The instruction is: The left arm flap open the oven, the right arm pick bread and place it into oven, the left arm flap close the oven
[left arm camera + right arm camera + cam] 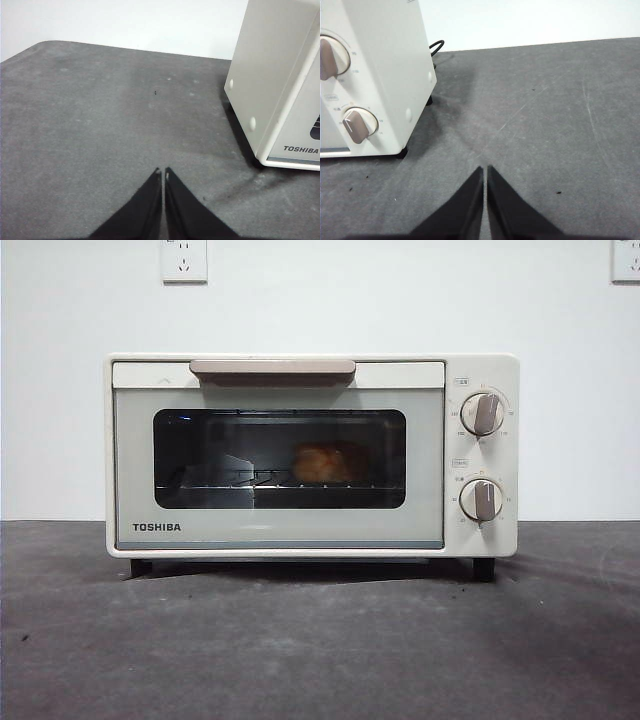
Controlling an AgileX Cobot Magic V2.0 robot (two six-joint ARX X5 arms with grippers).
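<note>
The oven (pixel 311 455) is a boxy cream-white unit with rounded corners, standing on short black feet on the dark grey, matte, lightly scuffed worktop (pixel 320 640), against a plain white wall (pixel 320 300). Its door is shut: the flat beige bar handle (pixel 272 368) runs along the top of the door, and the dark glass window (pixel 280 458) is a wide rectangle with rounded corners. Behind the glass, the bread (pixel 326 462), a small lumpy golden-brown bun, rests on the wire rack (pixel 240 483), right of the window's centre. Two round beige knobs (pixel 482 414) sit one above the other on the right panel. The left gripper (pixel 163 172) hovers above bare worktop to the left of the oven, its tapered black fingers (pixel 145 210) pressed together and holding nothing. The right gripper (pixel 485 169) hovers to the right of the oven, fingers likewise closed and empty
</note>
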